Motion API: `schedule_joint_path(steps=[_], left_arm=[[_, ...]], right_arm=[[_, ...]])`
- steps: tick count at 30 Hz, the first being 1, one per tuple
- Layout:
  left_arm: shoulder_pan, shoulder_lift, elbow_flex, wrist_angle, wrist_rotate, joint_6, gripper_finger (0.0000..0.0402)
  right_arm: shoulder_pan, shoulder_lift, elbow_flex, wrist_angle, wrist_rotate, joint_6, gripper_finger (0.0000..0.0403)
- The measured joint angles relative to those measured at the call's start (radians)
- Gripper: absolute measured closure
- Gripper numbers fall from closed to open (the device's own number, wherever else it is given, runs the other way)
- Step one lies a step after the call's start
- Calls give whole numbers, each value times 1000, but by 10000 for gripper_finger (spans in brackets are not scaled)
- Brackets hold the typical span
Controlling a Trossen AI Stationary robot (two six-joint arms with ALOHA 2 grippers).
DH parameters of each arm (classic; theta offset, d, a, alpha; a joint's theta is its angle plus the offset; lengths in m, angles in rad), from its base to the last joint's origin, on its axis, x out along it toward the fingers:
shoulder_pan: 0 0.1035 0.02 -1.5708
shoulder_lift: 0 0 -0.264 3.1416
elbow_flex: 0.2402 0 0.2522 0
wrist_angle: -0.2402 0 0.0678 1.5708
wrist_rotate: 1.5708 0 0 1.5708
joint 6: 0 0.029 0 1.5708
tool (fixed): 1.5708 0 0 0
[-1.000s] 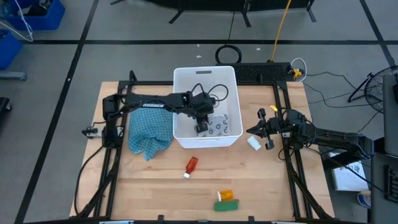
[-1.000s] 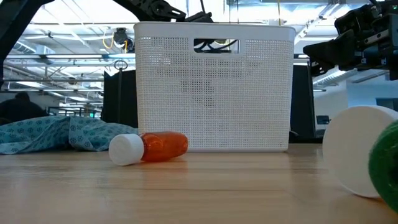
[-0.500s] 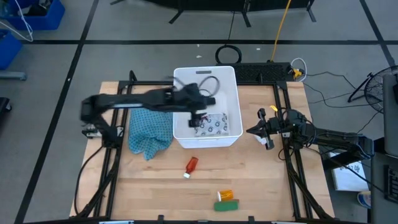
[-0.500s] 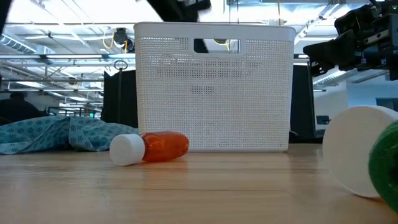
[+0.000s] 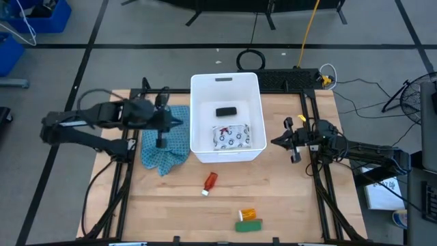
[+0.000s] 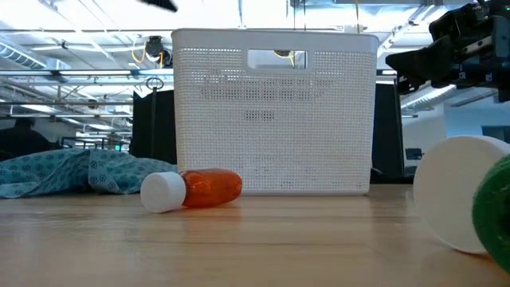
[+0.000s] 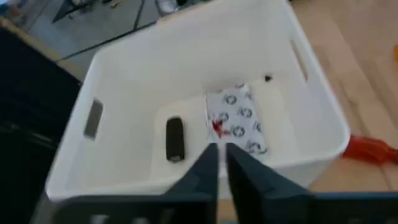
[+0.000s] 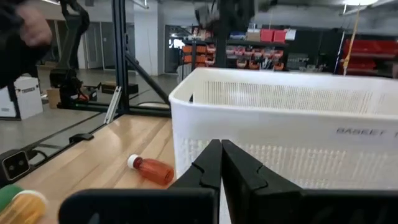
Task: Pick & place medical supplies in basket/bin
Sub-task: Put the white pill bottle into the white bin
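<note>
The white bin [image 5: 225,80] stands at the table's middle far side. The black packet [image 5: 226,111] and the patterned white pouch [image 5: 233,137] lie flat on its floor, as the left wrist view also shows [image 7: 175,138] [image 7: 236,121]. The red bottle [image 5: 209,182] lies on its side in front of the bin. The orange vial [image 5: 248,213] and the green packet [image 5: 249,223] lie near the near edge. My left gripper [image 5: 176,121] hovers shut above the teal cloth, left of the bin. My right gripper [image 5: 275,143] waits shut, right of the bin. I cannot pick out the white cylinder with certainty.
The teal checked cloth [image 5: 160,154] lies crumpled left of the bin, under my left arm. A white round shape [image 6: 458,191] sits close to the low camera beside the green packet [image 6: 494,215]. Bare wood stretches between the bottle and the near edge.
My left gripper has come up out of the bin and swung toward the table's left, ending above the teal cloth. The white pouch, which the gripper had been covering, now lies uncovered on the bin's floor beside the black packet.
</note>
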Motion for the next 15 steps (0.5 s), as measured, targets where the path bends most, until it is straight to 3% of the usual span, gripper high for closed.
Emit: schedule_joint_path(steps=[4,9,15], left_arm=[[13,-150,-242,164,27,-13,382],[41,-300,-554,529,248,94,397],[77,-511,-807,831,291,-27,399]], right_arm=[[0,0,0,6,-5,-27,403],[0,0,0,10,-5,-32,403],[0,0,0,11,-1,-39,403]])
